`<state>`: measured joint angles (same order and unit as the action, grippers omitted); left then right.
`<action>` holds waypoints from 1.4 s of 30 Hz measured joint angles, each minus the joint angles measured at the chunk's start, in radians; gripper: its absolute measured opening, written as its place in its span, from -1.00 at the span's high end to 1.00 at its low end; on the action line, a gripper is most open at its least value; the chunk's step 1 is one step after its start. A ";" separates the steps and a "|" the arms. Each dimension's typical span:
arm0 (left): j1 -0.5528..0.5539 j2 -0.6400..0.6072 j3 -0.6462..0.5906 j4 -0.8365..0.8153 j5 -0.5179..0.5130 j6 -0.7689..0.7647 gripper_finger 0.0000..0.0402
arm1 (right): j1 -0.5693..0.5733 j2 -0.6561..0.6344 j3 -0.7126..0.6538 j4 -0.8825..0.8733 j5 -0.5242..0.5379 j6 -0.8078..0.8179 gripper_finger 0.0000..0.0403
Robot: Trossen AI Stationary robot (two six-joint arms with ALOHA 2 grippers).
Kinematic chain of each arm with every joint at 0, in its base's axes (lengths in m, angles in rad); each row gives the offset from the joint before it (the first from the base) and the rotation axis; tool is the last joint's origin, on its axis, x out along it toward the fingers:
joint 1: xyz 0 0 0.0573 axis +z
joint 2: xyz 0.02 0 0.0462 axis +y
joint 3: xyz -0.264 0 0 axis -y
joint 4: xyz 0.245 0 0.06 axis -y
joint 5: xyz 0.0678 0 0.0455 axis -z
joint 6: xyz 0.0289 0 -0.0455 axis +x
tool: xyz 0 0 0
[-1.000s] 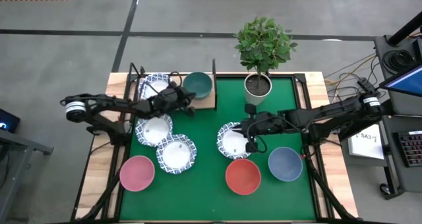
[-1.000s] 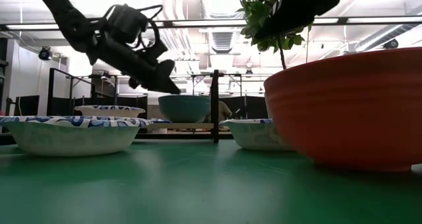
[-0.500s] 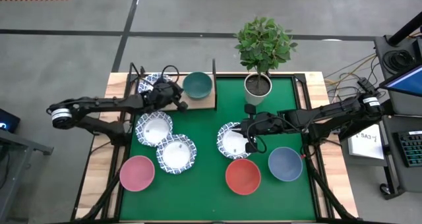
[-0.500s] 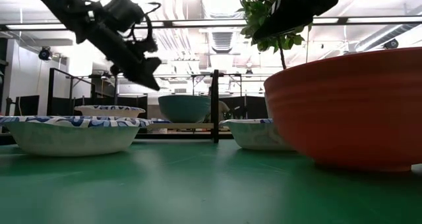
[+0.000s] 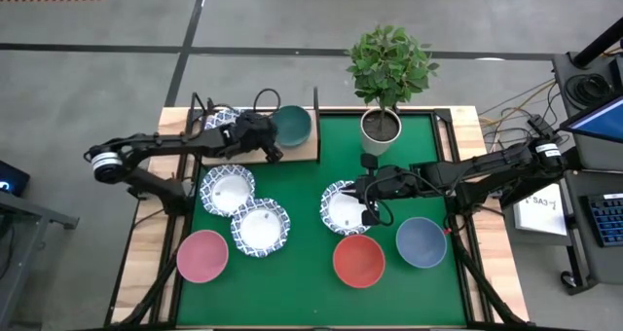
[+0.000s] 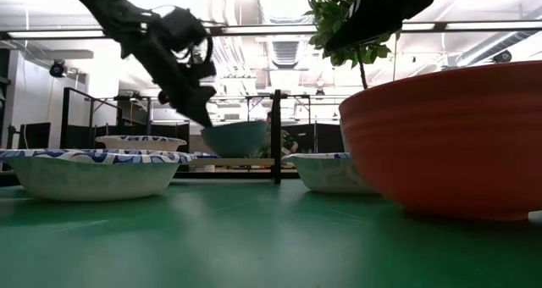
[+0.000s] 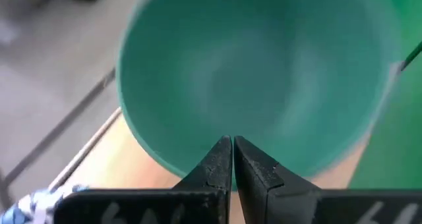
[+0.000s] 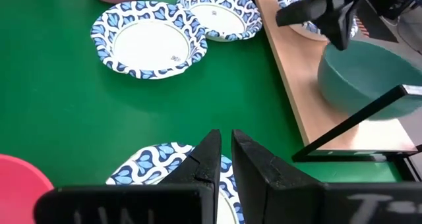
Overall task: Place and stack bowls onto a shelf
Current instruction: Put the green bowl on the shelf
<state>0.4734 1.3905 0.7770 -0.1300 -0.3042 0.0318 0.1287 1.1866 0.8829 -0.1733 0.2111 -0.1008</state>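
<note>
Bowls sit spread over a green mat point(image 5: 292, 273) that covers most of the wooden desk point(image 5: 141, 243). All places below are given from the shelf point(image 5: 292, 153), a light wooden board with thin black uprights at the far left corner of the mat.

A potted plant point(image 5: 387, 73) in a white pot stands just beside the shelf, past its right end. On the shelf itself stand two bowls: a green bowl point(image 5: 291, 125) at its right end and a blue-patterned white bowl point(image 5: 222, 120) at its left end, partly hidden by the left arm.

Off the shelf, on the mat, two more patterned white bowls lie near its front edge, one point(image 5: 227, 190) close below the shelf's left half and another point(image 5: 260, 226) just beyond it. A fourth patterned bowl point(image 5: 343, 206) lies to the shelf's front right. Well apart from the shelf, along the near side of the mat, sit a pink bowl point(image 5: 201, 255), a red bowl point(image 5: 358, 259) and a grey-blue bowl point(image 5: 421, 240).

The left end effector point(image 5: 275, 156) hangs over the shelf, fingers pressed fully together and empty, its tips at the near rim of the green bowl. The right end effector point(image 5: 368, 217) hangs above the fourth patterned bowl, fingers nearly closed.
</note>
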 joint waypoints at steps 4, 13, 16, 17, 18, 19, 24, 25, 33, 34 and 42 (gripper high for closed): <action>0.005 0.044 0.062 -0.133 -0.023 -0.014 1.00 | 0.000 0.000 0.000 0.000 0.000 -0.001 0.87; 0.004 0.059 0.194 -0.241 -0.027 0.011 1.00 | 0.000 0.000 0.000 -0.001 0.000 -0.004 0.87; 0.004 0.053 0.215 -0.247 -0.027 0.019 1.00 | 0.000 0.000 0.000 -0.002 0.000 0.000 0.87; 0.003 0.051 0.220 -0.251 -0.022 0.019 1.00 | 0.000 0.000 0.000 -0.002 0.000 0.000 0.87; -0.001 0.049 0.223 -0.257 -0.004 0.014 1.00 | 0.000 0.000 0.000 -0.002 0.000 0.000 0.87; -0.006 0.047 0.225 -0.254 0.040 0.012 1.00 | 0.000 0.000 0.000 -0.002 0.000 0.000 0.87; -0.044 0.050 0.208 -0.142 0.345 0.012 1.00 | 0.000 0.000 0.000 -0.002 0.000 -0.002 0.87; -0.055 0.056 0.203 -0.119 0.383 0.012 1.00 | 0.000 0.000 0.000 -0.002 0.000 -0.002 0.87; -0.097 0.113 0.197 -0.122 0.222 0.006 1.00 | 0.000 0.001 0.000 -0.002 0.000 0.004 0.87; -0.097 0.113 0.197 -0.135 0.196 -0.002 1.00 | 0.000 0.001 0.000 -0.003 0.000 0.004 0.87; -0.097 0.096 0.209 -0.270 0.112 -0.034 1.00 | 0.000 0.001 0.000 -0.004 0.000 0.004 0.87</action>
<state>0.3764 1.4869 0.9859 -0.4004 -0.1925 -0.0020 0.1287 1.1875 0.8825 -0.1772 0.2108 -0.0971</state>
